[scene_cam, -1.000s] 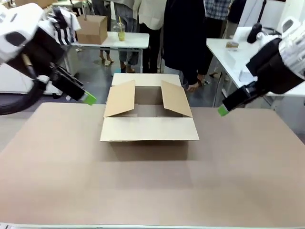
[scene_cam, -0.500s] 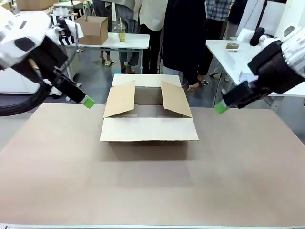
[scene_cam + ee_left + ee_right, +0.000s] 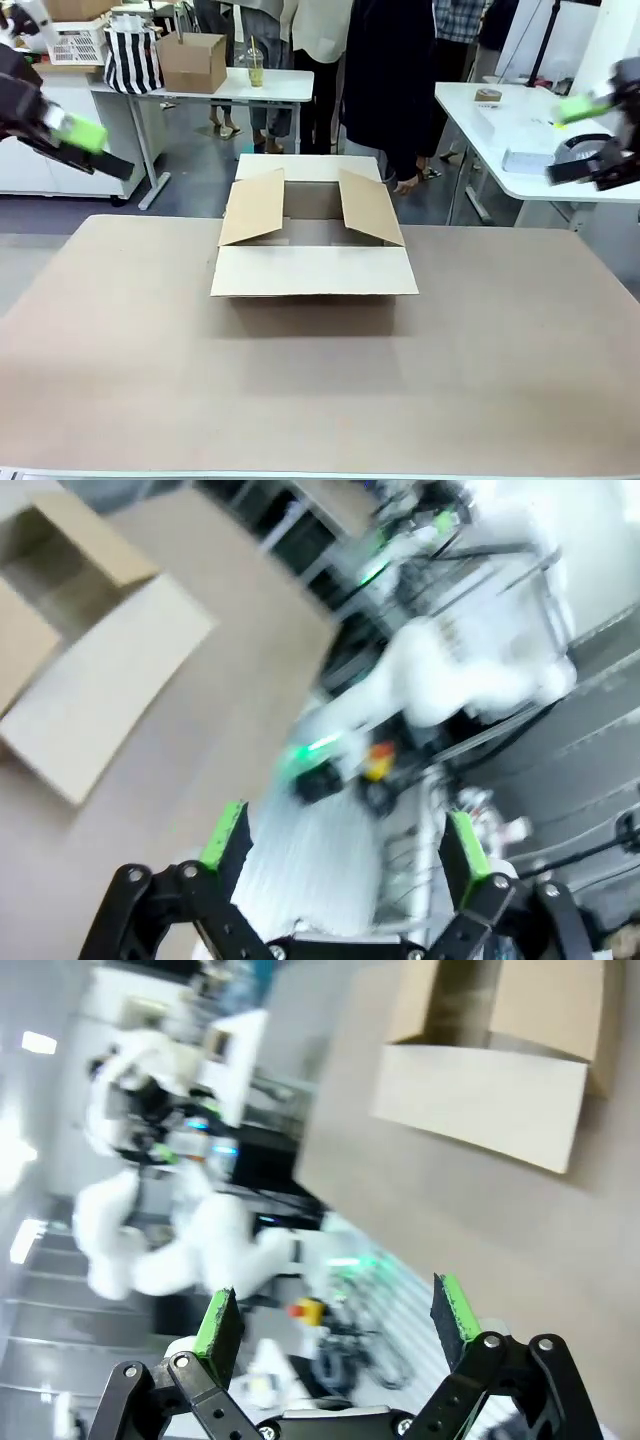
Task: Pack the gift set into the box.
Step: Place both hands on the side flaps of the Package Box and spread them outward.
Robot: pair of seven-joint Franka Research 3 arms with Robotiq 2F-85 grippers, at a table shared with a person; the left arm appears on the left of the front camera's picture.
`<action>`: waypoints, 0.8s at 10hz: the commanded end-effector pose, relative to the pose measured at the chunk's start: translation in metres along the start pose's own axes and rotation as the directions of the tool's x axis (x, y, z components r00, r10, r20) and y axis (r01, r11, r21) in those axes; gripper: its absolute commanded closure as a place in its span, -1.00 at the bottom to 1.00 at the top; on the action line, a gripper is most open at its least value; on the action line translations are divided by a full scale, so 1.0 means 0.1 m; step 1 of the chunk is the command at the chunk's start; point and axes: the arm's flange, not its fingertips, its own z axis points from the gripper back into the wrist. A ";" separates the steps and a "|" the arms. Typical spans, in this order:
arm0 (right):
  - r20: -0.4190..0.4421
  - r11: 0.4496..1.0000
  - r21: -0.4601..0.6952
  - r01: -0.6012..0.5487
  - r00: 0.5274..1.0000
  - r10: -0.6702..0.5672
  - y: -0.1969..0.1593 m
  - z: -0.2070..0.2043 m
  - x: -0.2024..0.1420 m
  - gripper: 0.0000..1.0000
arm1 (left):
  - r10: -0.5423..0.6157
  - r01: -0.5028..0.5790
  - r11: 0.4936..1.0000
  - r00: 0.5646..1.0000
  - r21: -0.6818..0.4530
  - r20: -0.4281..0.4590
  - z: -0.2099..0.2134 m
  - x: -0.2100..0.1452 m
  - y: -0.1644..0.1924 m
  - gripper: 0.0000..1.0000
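Gaping: box, left claw, right claw.

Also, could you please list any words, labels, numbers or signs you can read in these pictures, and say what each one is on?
No text can be read.
The box: plain brown cardboard, no print on the faces in view.
The smaller carton far behind it: no legible print.
The cup near that carton: too small to read.
Both wrist views: too blurred to read anything.

Left end effector blurred, seemingly edge-cropped.
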 end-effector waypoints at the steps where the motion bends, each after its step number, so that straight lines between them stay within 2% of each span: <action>1: 0.092 0.976 0.160 0.148 0.982 -0.164 -0.39 0.05 -0.11 -1.00 | 0.187 -0.157 0.979 0.945 -0.128 0.267 0.10 -0.17 0.29 -1.00; 2: 0.097 0.975 0.183 0.125 0.985 -0.144 -0.52 0.07 -0.11 -1.00 | 0.208 -0.166 0.975 0.911 -0.146 0.356 0.24 -0.25 0.37 -1.00; 3: 0.136 0.993 0.067 0.099 0.985 -0.107 -0.62 -0.01 -0.09 -1.00 | 0.327 -0.330 0.943 0.903 -0.036 0.278 0.27 -0.21 0.42 -1.00; 4: 0.081 0.977 0.166 0.132 0.986 -0.147 -0.24 0.32 0.12 -1.00 | 0.170 -0.135 0.980 0.952 -0.148 0.256 0.36 -0.16 0.27 -1.00; 8: 0.081 0.977 0.166 0.132 0.986 -0.147 -0.24 0.32 0.12 -1.00 | 0.170 -0.135 0.980 0.952 -0.148 0.256 0.36 -0.16 0.27 -1.00</action>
